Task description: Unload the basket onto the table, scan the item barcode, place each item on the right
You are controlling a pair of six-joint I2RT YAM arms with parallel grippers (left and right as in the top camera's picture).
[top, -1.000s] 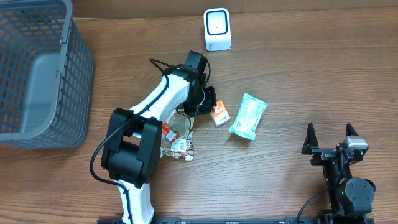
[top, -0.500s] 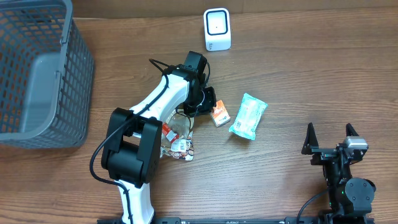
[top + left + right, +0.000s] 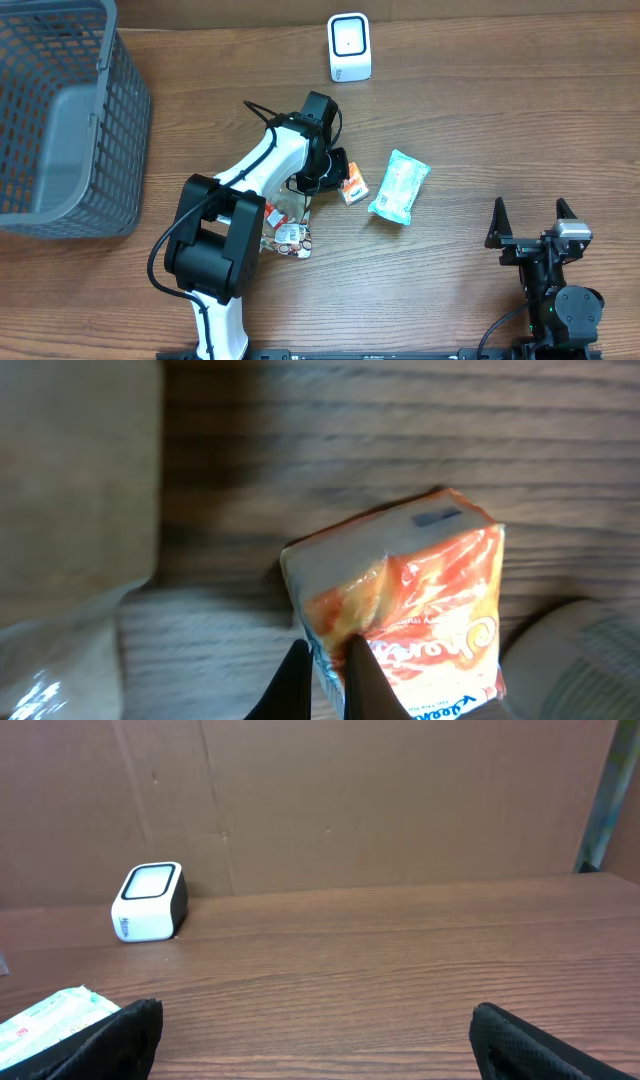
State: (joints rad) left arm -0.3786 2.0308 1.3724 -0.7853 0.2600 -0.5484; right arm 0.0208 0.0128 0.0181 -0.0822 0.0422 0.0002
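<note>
One shift: left gripper (image 3: 327,650) lowered slightly | orange packet (image 3: 410,600) seemingly pinched

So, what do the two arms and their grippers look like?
The left arm has white links and bulky black joints; a thin black cable loops beside it. The left gripper has slim dark fingers. The right arm, as far as visible, is black with a small green light. The right gripper has two black pointed fingers and a grey block beside them.
</note>
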